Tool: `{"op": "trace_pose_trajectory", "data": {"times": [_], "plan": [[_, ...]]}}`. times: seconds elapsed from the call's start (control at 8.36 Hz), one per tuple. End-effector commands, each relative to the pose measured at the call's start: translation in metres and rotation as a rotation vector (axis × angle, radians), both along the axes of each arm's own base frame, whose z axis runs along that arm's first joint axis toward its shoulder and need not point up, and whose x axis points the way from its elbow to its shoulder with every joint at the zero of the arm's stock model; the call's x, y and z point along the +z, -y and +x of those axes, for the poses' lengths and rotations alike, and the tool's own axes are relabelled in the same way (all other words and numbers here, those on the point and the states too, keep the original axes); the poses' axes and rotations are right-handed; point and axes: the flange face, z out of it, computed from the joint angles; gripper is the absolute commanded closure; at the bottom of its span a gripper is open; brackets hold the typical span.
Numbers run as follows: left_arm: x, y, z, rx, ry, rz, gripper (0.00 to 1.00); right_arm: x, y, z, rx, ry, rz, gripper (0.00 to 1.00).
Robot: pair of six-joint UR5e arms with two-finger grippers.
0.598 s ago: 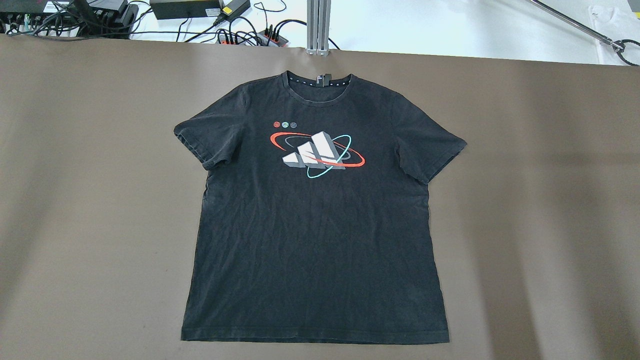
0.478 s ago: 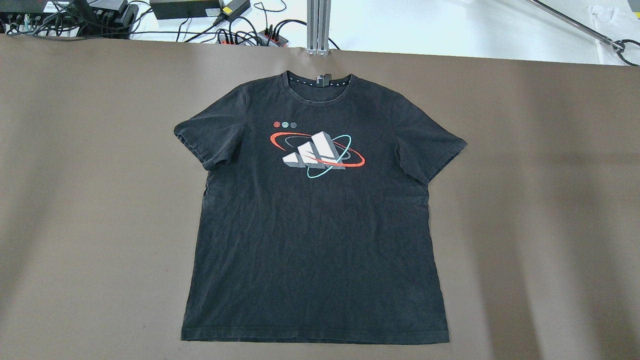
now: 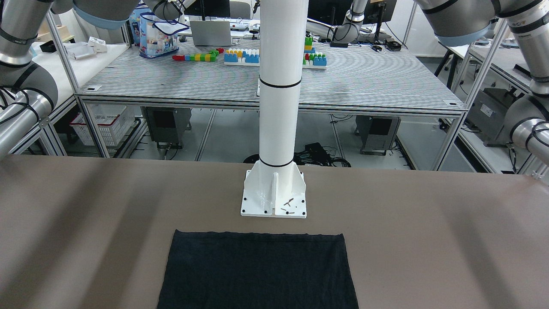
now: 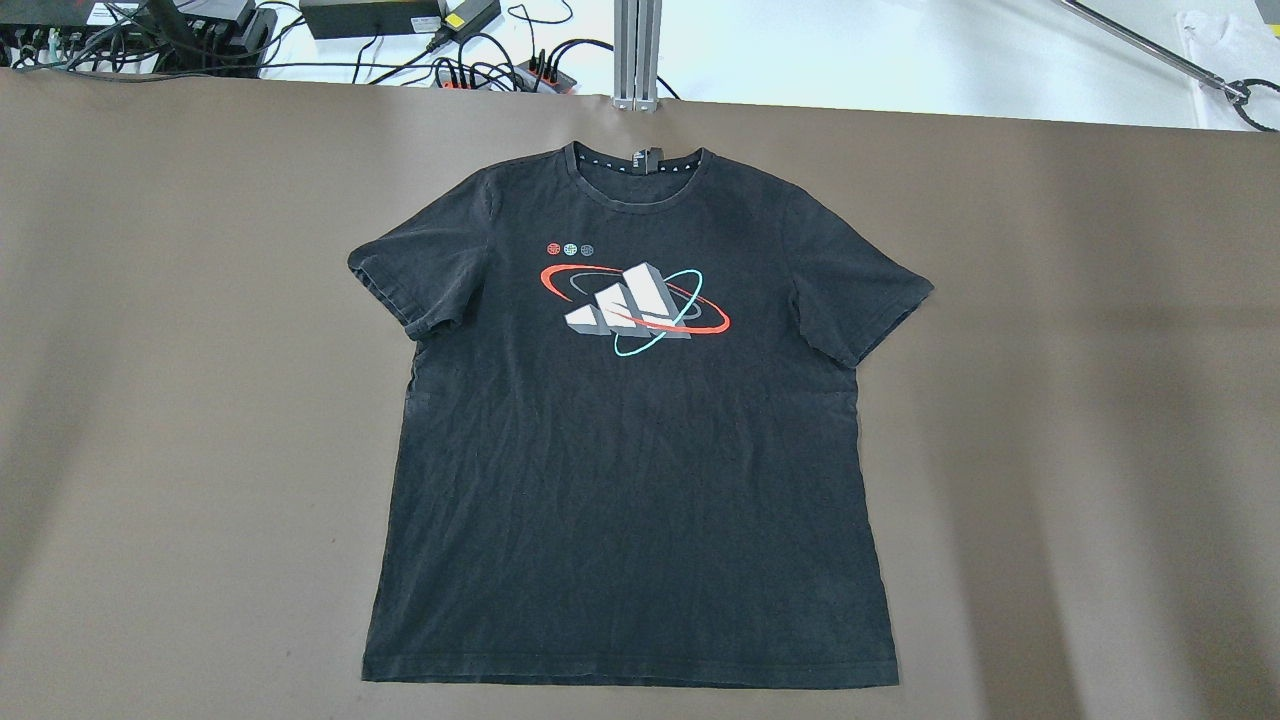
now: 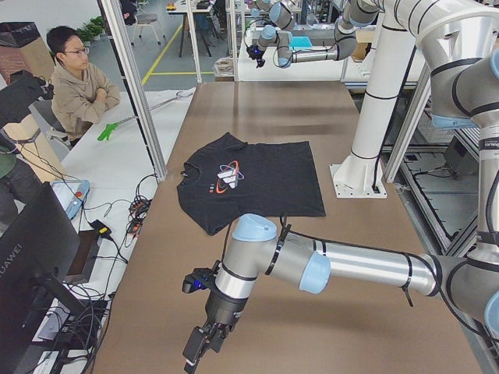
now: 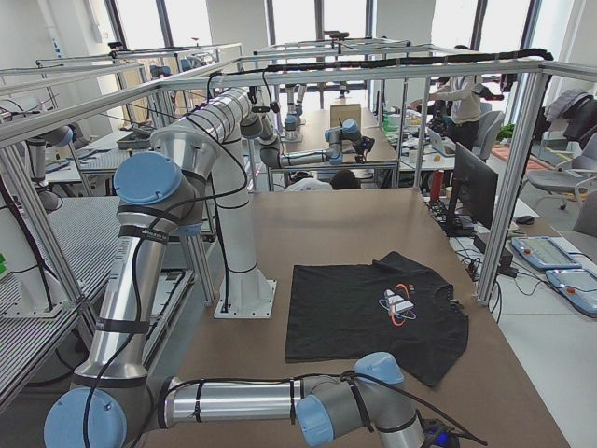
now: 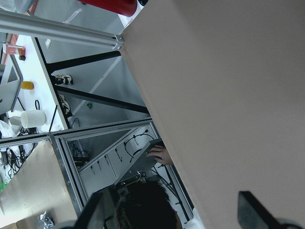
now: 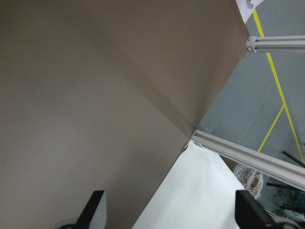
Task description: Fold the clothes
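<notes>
The clothes are one black T-shirt (image 4: pixel 630 480) with a red, white and teal print on the chest. It lies flat and face up in the middle of the brown table, collar toward the far edge. Its hem end shows in the front-facing view (image 3: pixel 257 270), and it also shows in both side views (image 5: pixel 265 183) (image 6: pixel 345 313). My left gripper (image 7: pixel 171 205) is open and empty above the table's left end, far from the shirt (image 5: pixel 201 347). My right gripper (image 8: pixel 169 198) is open and empty above the table's right-end corner. Neither gripper is in the overhead view.
The white pillar's base plate (image 3: pixel 274 201) stands just behind the shirt's hem. Cables and power boxes (image 4: pixel 200 25) lie beyond the table's far edge. A seated person (image 5: pixel 78 82) is beside the table. Metal frame posts (image 5: pixel 140 101) stand along that side.
</notes>
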Motion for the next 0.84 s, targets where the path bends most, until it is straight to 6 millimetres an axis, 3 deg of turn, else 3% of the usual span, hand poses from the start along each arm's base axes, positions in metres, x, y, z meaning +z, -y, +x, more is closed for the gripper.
{"op": "trace_pose_trajectory", "data": {"times": [0.0,0.36,0.6,0.72], "plan": [[0.024,-0.019,-0.001,0.007,0.031,0.020,0.00,0.000,0.000,0.000,0.001,0.001,-0.001,0.05],[0.030,-0.023,0.001,0.013,0.029,0.019,0.00,-0.001,0.000,-0.001,0.002,0.002,0.002,0.05],[0.026,-0.019,0.002,0.007,0.015,0.025,0.00,-0.008,0.006,-0.006,0.103,0.059,0.022,0.05],[0.024,-0.018,0.002,-0.001,0.014,0.028,0.00,-0.020,0.016,-0.023,0.159,0.184,0.004,0.06]]}}
